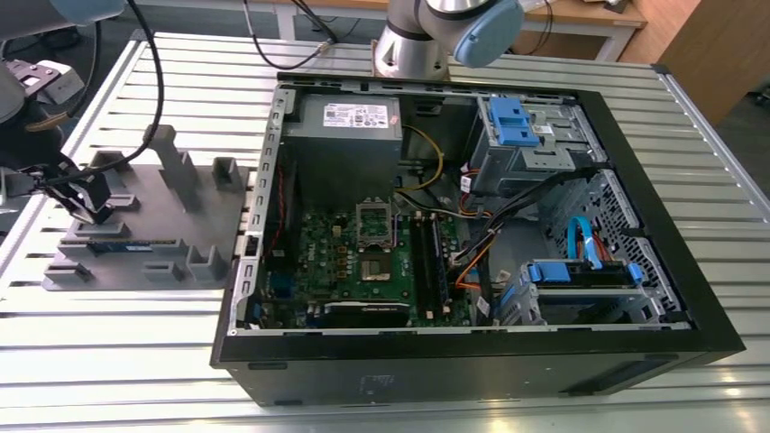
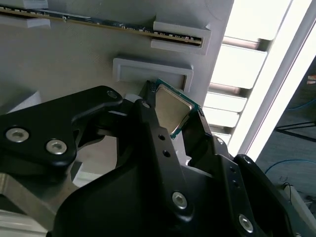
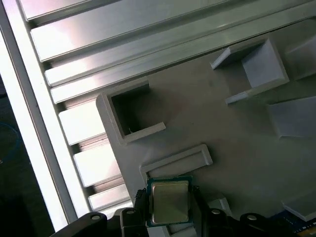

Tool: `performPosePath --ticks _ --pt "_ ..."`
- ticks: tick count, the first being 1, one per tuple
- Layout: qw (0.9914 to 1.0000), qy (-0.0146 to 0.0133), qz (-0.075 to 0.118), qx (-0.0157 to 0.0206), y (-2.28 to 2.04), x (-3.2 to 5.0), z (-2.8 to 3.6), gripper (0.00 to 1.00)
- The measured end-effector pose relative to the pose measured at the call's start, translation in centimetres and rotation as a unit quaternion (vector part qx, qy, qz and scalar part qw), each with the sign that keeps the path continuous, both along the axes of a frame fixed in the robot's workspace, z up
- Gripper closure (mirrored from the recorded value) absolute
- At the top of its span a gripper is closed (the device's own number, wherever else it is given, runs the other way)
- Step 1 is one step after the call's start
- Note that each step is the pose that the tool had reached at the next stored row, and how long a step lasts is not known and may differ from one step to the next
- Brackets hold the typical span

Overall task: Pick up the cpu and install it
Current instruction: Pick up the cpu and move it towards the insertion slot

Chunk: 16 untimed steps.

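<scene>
Cpu point(image 3: 170, 201), a small flat shiny silver square chip, is pinched between both fingers of the black gripper point(image 2: 174, 112), over the grey plastic tray point(image 1: 180, 230) at the exterior view's left.

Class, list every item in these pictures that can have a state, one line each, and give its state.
end effector, shut on the cpu
cpu, gripped, over the grey tray
memory stick, sitting in its holder on the tray
computer case, lying on its side, side panel off
</scene>
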State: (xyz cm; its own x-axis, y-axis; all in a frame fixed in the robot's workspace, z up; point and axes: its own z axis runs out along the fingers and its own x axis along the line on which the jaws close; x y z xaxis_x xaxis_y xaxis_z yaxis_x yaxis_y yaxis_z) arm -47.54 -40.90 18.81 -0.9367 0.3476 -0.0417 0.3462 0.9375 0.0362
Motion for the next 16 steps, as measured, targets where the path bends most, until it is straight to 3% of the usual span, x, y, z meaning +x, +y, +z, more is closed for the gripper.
performPosePath --ticks 7,16 --pt "0.99969 0.0000 0.025 0.0000 -0.01 0.24 -0.12 0.53" --pt "0.99856 0.0000 0.054 0.0001 -0.02 0.61 -0.24 0.53"
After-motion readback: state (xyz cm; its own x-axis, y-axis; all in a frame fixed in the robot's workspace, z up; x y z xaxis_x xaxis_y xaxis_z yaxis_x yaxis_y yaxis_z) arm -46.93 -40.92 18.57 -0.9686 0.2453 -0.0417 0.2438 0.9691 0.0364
